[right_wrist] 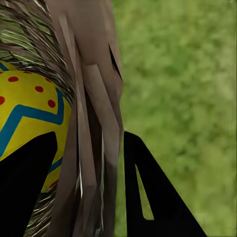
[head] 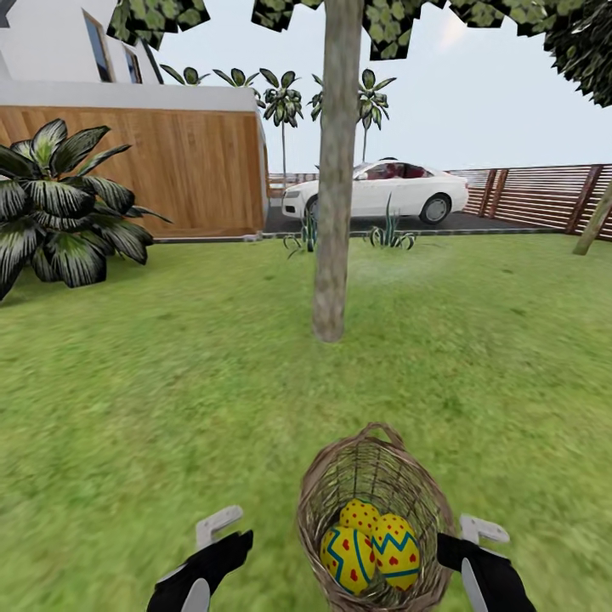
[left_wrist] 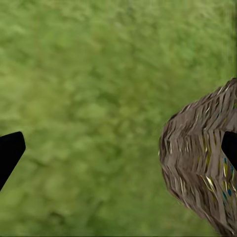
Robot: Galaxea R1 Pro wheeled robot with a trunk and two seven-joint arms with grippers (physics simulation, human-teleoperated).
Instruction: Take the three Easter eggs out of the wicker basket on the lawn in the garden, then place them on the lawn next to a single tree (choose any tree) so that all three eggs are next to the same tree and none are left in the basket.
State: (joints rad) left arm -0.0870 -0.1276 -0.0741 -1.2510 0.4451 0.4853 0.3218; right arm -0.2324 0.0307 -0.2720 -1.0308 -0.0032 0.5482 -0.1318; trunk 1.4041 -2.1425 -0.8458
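The right pincer straddles the rim of the wicker basket, one finger inside against an egg and the other outside the weave, apparently gripping the wall, though the pictures do not settle whether the grip is tight. The left pincer stands spread open, its fingers wide apart over the lawn, just beside the basket's outer wall without touching it. All three Easter eggs lie heaped in the basket's bottom, and the tree rises straight ahead, well apart across open grass. The step in hand looks like carrying the basket toward that trunk, so it pays to keep the basket level and move smoothly, lest the eggs roll or the rim slip between the fingers; the free pincer could steady the far side. The head view gives what the wrists cannot: the trunk, the fence, the white car, and the count of eggs. The right wrist view alone shows how the fingers sit across the rim, with one egg's blue zigzag and red spots pressed close to the inner finger.
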